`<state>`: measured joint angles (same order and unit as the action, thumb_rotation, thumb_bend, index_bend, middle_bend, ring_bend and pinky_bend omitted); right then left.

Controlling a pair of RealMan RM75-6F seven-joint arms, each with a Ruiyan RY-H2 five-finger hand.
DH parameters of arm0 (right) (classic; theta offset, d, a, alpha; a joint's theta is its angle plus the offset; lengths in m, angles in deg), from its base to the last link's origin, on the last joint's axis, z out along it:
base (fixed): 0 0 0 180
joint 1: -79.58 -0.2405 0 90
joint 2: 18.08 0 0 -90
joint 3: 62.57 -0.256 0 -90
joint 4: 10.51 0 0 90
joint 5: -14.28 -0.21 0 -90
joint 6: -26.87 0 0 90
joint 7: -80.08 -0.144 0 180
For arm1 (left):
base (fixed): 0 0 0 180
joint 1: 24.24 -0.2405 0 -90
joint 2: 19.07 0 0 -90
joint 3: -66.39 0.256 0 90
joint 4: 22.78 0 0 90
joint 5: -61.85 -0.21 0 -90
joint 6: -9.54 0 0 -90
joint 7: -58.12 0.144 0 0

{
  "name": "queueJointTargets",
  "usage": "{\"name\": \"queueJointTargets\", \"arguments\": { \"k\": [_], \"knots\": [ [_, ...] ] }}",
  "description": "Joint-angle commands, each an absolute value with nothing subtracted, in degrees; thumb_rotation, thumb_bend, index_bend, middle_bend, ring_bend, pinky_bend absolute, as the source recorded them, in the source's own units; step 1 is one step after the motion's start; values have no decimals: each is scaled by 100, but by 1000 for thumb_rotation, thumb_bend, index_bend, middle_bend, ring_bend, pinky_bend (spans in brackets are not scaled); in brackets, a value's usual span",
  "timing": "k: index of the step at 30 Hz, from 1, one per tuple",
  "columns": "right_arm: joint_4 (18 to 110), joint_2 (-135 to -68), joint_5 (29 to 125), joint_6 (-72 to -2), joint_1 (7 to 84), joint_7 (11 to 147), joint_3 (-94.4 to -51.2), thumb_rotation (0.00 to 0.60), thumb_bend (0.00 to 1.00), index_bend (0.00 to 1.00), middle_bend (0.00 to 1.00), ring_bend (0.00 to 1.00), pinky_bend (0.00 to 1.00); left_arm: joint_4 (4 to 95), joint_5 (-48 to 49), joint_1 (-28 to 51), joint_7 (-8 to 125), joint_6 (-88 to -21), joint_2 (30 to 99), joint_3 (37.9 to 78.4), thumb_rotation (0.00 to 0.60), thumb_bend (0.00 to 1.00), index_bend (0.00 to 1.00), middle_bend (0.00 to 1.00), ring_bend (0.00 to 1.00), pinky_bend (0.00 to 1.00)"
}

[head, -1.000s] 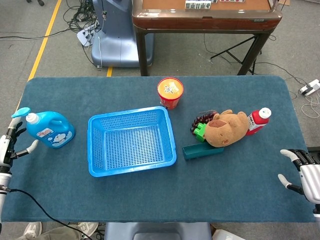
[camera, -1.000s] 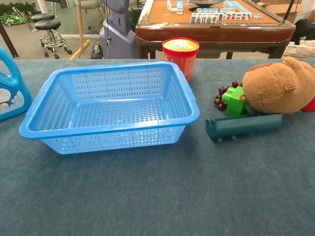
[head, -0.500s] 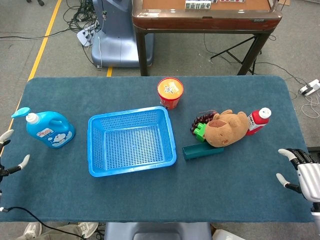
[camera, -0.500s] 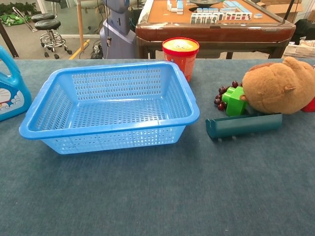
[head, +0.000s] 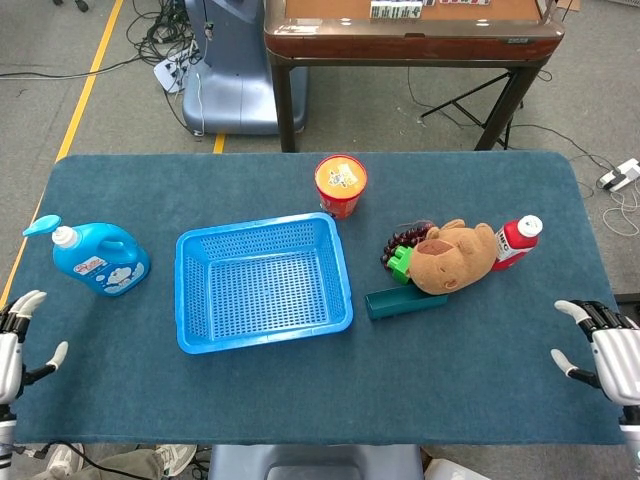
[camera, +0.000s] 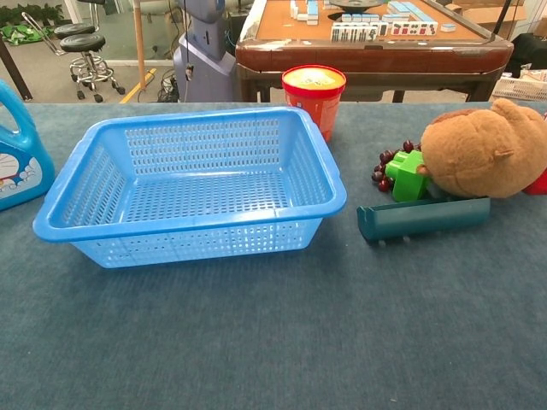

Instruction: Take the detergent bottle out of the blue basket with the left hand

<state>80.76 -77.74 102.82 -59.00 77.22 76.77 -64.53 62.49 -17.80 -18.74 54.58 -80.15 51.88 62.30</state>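
The blue detergent bottle (head: 98,262) stands upright on the table to the left of the blue basket (head: 262,283), apart from it. In the chest view only the bottle's edge (camera: 19,161) shows at the far left, and the basket (camera: 193,184) holds nothing. My left hand (head: 14,344) hovers at the table's front left corner, fingers spread, well below the bottle and holding nothing. My right hand (head: 605,349) hangs at the front right edge, fingers apart, empty. Neither hand shows in the chest view.
A red cup (head: 341,184) stands behind the basket. To its right lie a brown plush toy (head: 453,257), a green block (head: 401,264), dark grapes (head: 403,240), a teal box (head: 405,301) and a red bottle (head: 517,241). A wooden table (head: 412,25) stands beyond.
My left hand has drawn back from beside the bottle toward the table's front left corner. The bottle stays put. The right hand has barely moved.
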Motion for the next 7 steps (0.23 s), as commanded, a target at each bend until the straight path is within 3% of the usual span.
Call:
{"name": "queueJointTargets", "arguments": {
  "k": [1, 7],
  "knots": [
    [8042, -7807, 10273, -5899, 7732, 7676, -6444, 600, 211, 254, 276, 214, 330, 6618, -1988, -2061, 6249, -8345, 5282, 6385, 600, 317, 160, 161, 134, 149],
    [7936, -7922, 10296, -6031, 7773, 7832, -6465, 600, 211, 254, 276, 214, 330, 7290, -2088, -2147, 7064, -8371, 5108, 6503, 600, 317, 146, 160, 134, 148]
  ]
}}
